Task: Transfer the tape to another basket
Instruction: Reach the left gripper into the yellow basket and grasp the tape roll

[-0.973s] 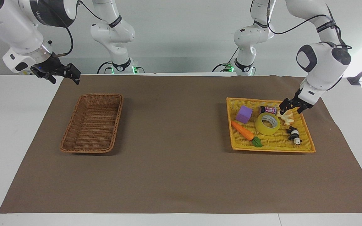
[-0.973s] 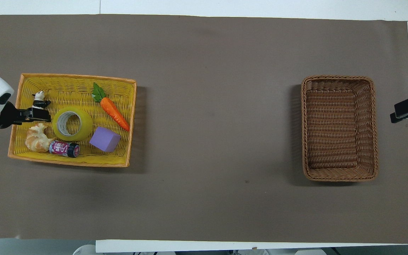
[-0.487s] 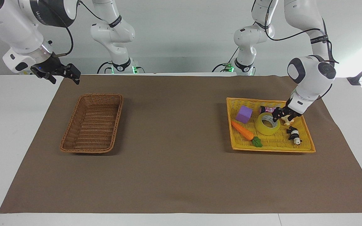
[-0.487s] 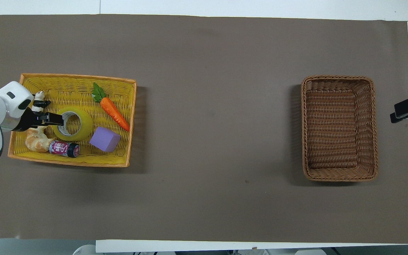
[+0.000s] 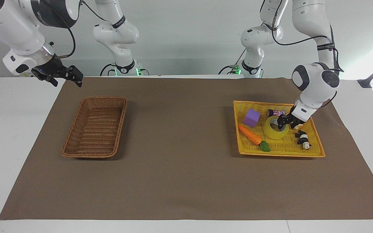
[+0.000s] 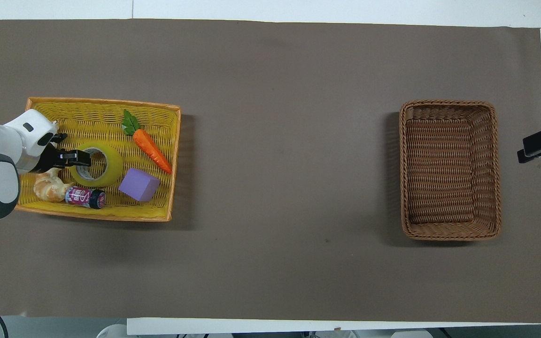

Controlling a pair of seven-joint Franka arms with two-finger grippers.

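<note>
The yellow tape [image 5: 271, 131] lies flat in the yellow tray [image 5: 280, 152] at the left arm's end of the table; it also shows in the overhead view [image 6: 110, 165]. My left gripper [image 5: 282, 123] is open and low at the tape's rim, its fingers about the roll's wall on the side toward the table's end [image 6: 79, 158]. The brown wicker basket [image 5: 73, 131] stands empty at the right arm's end [image 6: 449, 103]. My right gripper [image 5: 65, 77] is open and waits in the air beside the basket, over the mat's edge [image 6: 540, 146].
The yellow tray [image 6: 101, 101] also holds a purple cube [image 6: 139, 184], a toy carrot [image 6: 150, 149], a small can [image 6: 85, 197], a croissant toy [image 6: 47, 186] and a panda figure [image 5: 303, 139], all close around the tape. A brown mat [image 6: 289, 164] covers the table.
My left gripper has come down from over the tray's end, past the croissant toy, to the tape's rim. The tape and the right arm have not moved.
</note>
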